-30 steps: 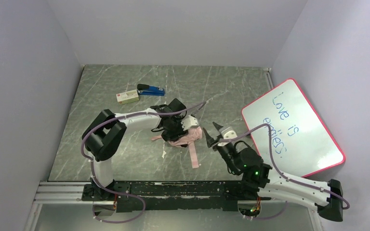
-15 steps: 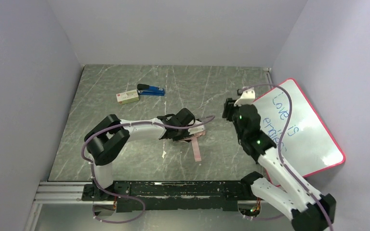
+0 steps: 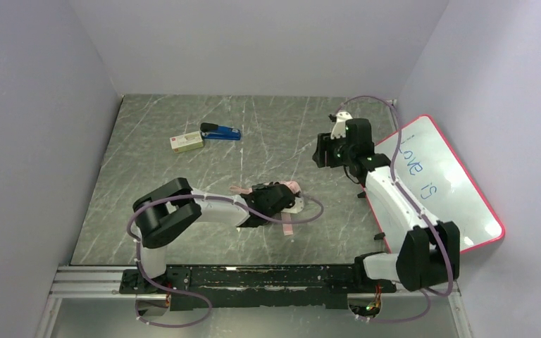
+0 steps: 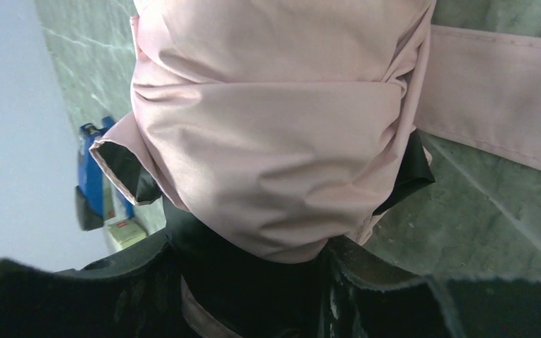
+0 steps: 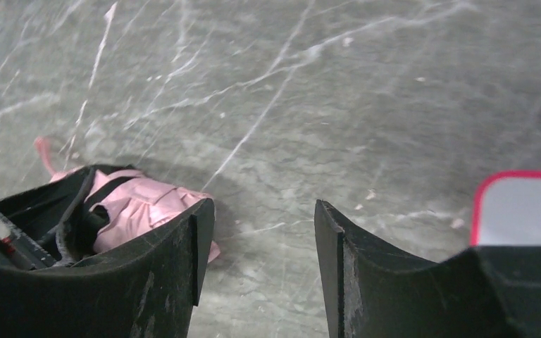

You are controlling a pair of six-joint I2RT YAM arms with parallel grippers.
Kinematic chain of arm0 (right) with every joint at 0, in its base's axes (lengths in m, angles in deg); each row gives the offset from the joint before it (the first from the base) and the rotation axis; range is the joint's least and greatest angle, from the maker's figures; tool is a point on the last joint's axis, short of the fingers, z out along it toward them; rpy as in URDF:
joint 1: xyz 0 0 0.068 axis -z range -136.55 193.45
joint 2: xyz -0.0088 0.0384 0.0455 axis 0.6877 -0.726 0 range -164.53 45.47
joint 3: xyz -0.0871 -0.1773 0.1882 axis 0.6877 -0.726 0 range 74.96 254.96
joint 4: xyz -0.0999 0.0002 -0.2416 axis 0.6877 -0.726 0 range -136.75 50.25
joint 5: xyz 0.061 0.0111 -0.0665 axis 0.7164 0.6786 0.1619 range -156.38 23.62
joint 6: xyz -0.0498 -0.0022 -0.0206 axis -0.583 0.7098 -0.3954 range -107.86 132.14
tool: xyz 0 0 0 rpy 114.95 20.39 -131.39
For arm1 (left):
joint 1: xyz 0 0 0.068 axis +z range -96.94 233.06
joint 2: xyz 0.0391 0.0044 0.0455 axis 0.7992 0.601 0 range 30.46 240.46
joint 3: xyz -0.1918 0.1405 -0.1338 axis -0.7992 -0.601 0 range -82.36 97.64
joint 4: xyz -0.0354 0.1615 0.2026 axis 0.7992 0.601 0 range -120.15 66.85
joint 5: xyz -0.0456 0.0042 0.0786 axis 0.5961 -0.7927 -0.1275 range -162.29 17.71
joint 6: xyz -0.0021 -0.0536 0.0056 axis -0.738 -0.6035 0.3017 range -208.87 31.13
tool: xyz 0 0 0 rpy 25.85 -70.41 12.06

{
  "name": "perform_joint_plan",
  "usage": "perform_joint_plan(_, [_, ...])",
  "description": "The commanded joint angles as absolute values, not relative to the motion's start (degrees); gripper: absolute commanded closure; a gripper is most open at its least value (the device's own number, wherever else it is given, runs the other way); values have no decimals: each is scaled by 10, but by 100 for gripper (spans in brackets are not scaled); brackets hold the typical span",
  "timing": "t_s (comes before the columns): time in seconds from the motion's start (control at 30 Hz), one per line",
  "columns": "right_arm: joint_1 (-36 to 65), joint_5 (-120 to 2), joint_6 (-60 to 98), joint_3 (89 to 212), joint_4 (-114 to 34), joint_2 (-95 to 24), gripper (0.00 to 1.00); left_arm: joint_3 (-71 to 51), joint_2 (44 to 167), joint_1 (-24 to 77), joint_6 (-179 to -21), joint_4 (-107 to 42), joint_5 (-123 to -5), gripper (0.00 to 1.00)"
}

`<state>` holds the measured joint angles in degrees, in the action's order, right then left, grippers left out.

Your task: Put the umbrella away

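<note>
The pale pink, thin-fabric compact umbrella [image 3: 290, 189] lies as a bunched bundle near the middle of the grey marbled table [image 3: 183, 176]. Its long flat pink strap [image 3: 287, 227] trails towards the near edge. The left gripper [image 3: 280, 198] is clamped on the bundle: in the left wrist view the fabric fills the space between the black fingers [image 4: 366, 282], with dark inner folds showing at either side.

What is new is the other arm. A second ago the right gripper [image 5: 262, 218] was higher up, just beside the bundle. Now it has swung down and away towards the back, close to the red-rimmed whiteboard [image 3: 451, 204] leaning there. Its jaws stand apart with nothing between them, and from its own camera the umbrella is a pink shape close by at the lower left. Meanwhile the left arm has kept to a long, low reach. The bundle looks tighter than it did, though it has barely shifted across the table.

So the umbrella is now in one gripper only. I'd guess the gathering is done and fastening comes next, since the strap is loose and not yet wrapped round the fabric. The blue stapler [image 3: 220, 132] and the small cream box [image 3: 187, 142] at the far left sit untouched, well apart from all this
</note>
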<state>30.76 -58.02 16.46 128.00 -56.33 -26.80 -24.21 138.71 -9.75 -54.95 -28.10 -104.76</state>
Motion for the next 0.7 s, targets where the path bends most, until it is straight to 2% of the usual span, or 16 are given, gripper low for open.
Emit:
perform_joint_plan(0.0, [313,-435,102,1322,-617,-320,42,-293,1430,-119,-502,-292,-1097,95])
perform_joint_plan(0.17, [306,-343,86,1355,-633,-385,40,-322,1448,-147,-466,-352,-1146,95])
perform_joint_plan(0.3, [268,-359,42,1374,-660,-424,38,-338,1462,-162,-438,-389,-1176,95])
perform_joint_plan(0.43, [241,-340,-30,1373,-681,-448,38,-357,1478,-175,-405,-434,-1204,95])
perform_joint_plan(0.6, [215,-267,-172,1423,-801,-514,36,-381,1499,-188,-373,-486,-1235,95])
perform_joint_plan(0.67, [208,-264,-178,1425,-791,-512,35,-385,1507,-190,-367,-495,-1242,95])
